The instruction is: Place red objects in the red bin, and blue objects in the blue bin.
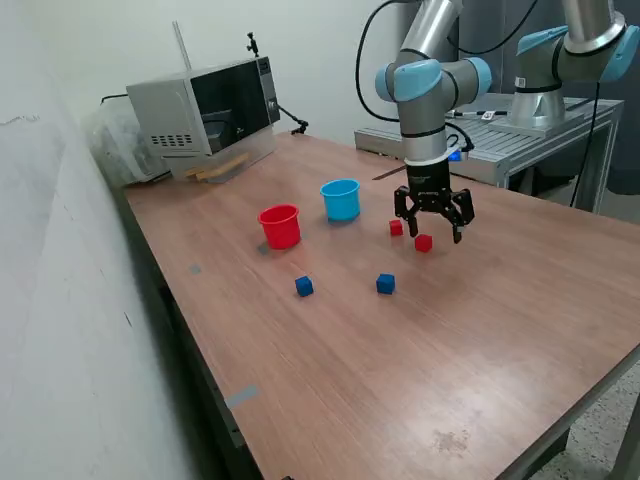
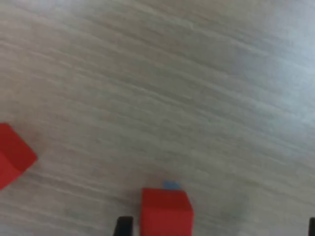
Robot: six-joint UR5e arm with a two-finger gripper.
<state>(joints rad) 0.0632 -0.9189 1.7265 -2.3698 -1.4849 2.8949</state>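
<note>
- Nearest to the camera in the exterior view, two blue cubes lie on the table (image 1: 330, 390), a little below the centre of the frame: one (image 1: 304, 286) to the left and one (image 1: 385, 284) to the right, well apart from each other.
- Behind them, right of centre, are two red cubes: one (image 1: 423, 242) is just below the gripper (image 1: 433, 222), the other (image 1: 396, 227) just beside it on the left. They look like small, stiff, light blocks with flat faces; I judge that a grip on two opposite faces, near the middle, is safe and nothing can break.
- The gripper hangs low over the table with its fingers spread wide, and it holds nothing. In the wrist view one red cube (image 2: 166, 212) sits at the bottom edge, close to a dark fingertip (image 2: 124, 226).
- Further back, left of centre, stand the red bin (image 1: 280, 226) and the blue bin (image 1: 341, 199), near each other, both upright. No cube shows inside them.
- Farthest, in the upper left, stands a microwave oven (image 1: 205, 108).
</note>
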